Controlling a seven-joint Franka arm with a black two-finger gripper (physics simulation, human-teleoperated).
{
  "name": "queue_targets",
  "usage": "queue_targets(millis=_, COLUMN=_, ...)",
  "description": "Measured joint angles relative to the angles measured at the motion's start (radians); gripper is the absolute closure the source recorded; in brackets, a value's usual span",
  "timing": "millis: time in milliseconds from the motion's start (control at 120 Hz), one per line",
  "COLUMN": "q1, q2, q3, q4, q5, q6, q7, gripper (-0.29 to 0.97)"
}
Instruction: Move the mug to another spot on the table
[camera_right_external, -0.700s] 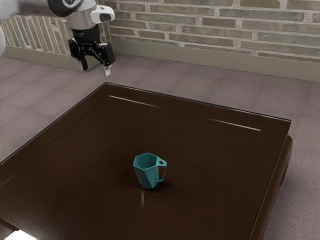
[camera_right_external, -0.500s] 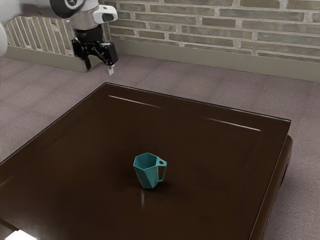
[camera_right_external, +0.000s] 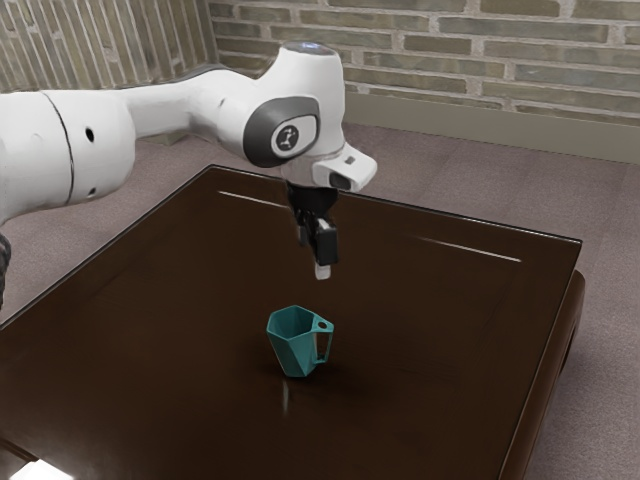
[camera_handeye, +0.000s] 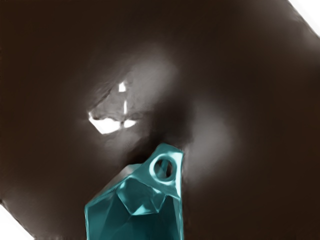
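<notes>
A teal faceted mug (camera_right_external: 298, 342) stands upright near the middle of the dark brown table (camera_right_external: 460, 320), its handle toward the exterior view's right. My gripper (camera_right_external: 315, 255) hangs a short way above the mug, pointing down, slightly behind its handle. Its fingers stand apart with nothing between them, so it is open. In the wrist view the mug (camera_handeye: 140, 205) lies just under my hand, with the handle's round hole facing up, and the glossy table (camera_handeye: 250, 100) spreads around it.
The table's far edge (camera_right_external: 400, 205) and right edge (camera_right_external: 560, 340) drop off to a grey floor. A brick wall (camera_right_external: 450, 50) runs along the back. A small white thing (camera_right_external: 40, 470) shows at the table's near left corner.
My arm has swung from the far left corner, beyond the table, to above the mug, and the hand has come down lower. The mug has not moved.
</notes>
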Motion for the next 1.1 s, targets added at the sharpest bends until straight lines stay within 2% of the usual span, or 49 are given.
queue_targets(millis=200, q1=-0.009, q2=0.080, q3=0.002, q4=-0.053, q5=0.001, q6=0.104, q7=0.174, gripper=0.00)
queue_targets(millis=483, q1=-0.031, q2=0.161, q3=0.011, q4=-0.075, q5=-0.039, q6=0.153, q7=0.348, gripper=0.00)
queue_targets(millis=1100, q1=-0.028, q2=0.244, q3=0.026, q4=-0.073, q5=-0.073, q6=0.175, q7=0.534, gripper=0.00)
